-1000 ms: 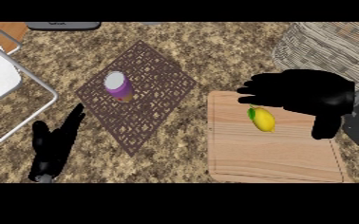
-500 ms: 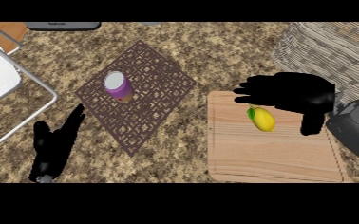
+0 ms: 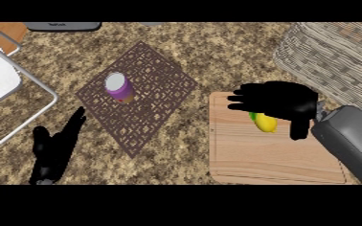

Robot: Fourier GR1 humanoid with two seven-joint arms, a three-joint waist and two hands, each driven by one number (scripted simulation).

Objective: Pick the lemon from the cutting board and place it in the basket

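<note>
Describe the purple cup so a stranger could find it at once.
Start at the dark lattice mat lying diamond-wise on the speckled counter. The purple cup stands on its left part. It is the only purple thing, with a pale round top, far from the cutting board.

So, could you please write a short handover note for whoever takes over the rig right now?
Right hand: over the lemon on the cutting board, fingers spread, thumb pointing down beside it, not closed on it.
Left hand: resting open at the lower left of the counter, holding nothing.
Basket: at the upper right, past the board.
Done: approach to the lemon.
Left: grasp the lemon, lift it, carry it to the basket and release it inside.
</note>
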